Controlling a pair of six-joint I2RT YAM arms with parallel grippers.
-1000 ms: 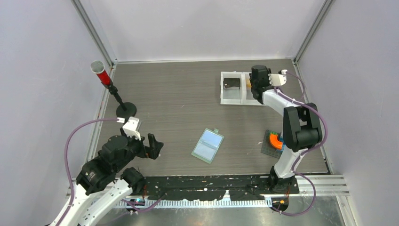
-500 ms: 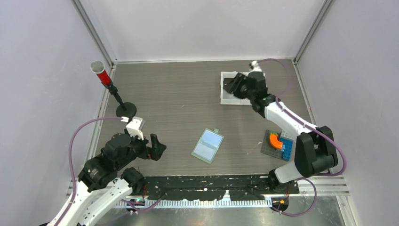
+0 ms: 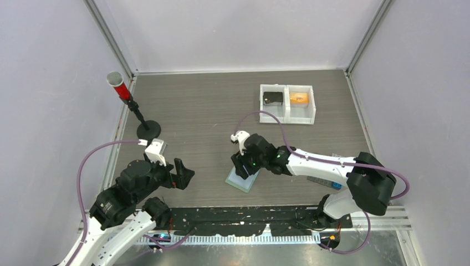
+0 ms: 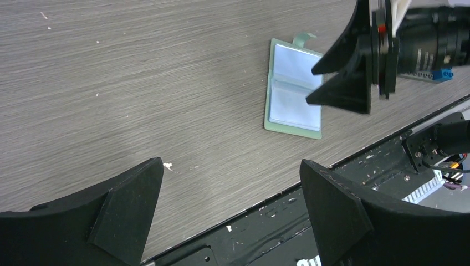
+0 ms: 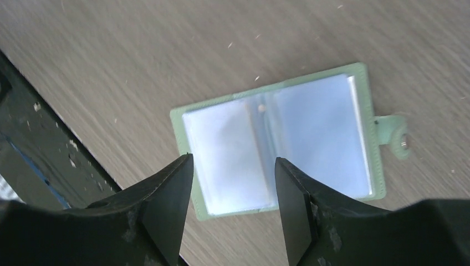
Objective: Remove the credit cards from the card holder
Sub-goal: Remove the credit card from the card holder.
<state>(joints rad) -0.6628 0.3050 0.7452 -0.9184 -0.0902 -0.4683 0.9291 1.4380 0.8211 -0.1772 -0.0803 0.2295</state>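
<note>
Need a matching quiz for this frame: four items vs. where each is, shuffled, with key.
Items:
1. card holder
2. orange card
3. black piece
4. right gripper

Places:
A. left compartment of the tray
B. above the card holder, jaws apart
C. right compartment of the tray
D. lying open on the table

Pairs: 1-D, 2-C, 3-A, 4-B

no readable text, labels or numbers anywhere as far as i can see, the card holder (image 5: 316,127) lies open and its pockets look blank, anything else is too small or blurry to make out
</note>
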